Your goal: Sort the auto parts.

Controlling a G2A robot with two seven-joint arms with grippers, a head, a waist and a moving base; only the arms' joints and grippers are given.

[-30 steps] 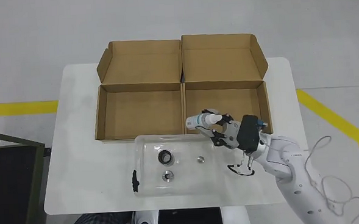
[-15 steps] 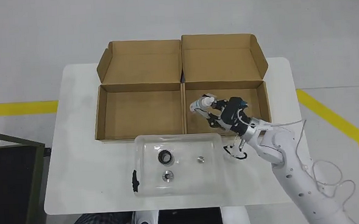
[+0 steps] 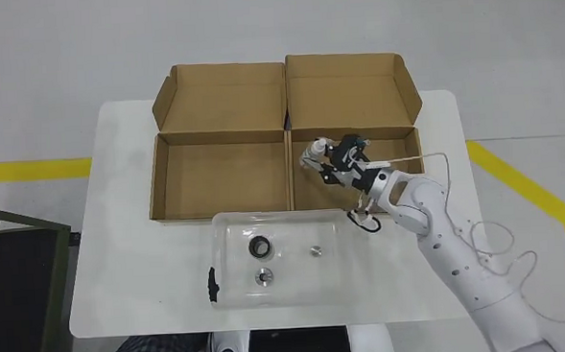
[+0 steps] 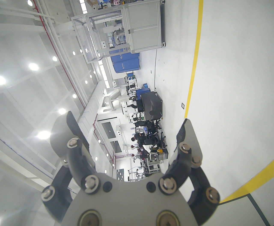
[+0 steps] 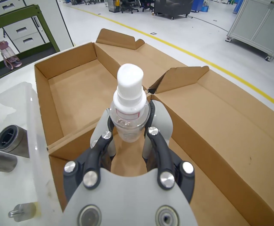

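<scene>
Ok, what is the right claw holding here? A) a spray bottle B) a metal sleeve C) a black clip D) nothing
A: the right claw is shut around a clear spray bottle with a white cap.

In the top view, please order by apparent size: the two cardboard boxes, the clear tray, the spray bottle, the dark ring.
1. Left box and right box: alike, not ranked.
2. Clear tray.
3. Spray bottle, lifted in the right pincer nearer the camera, so unsure against the next.
4. Dark ring.
</scene>
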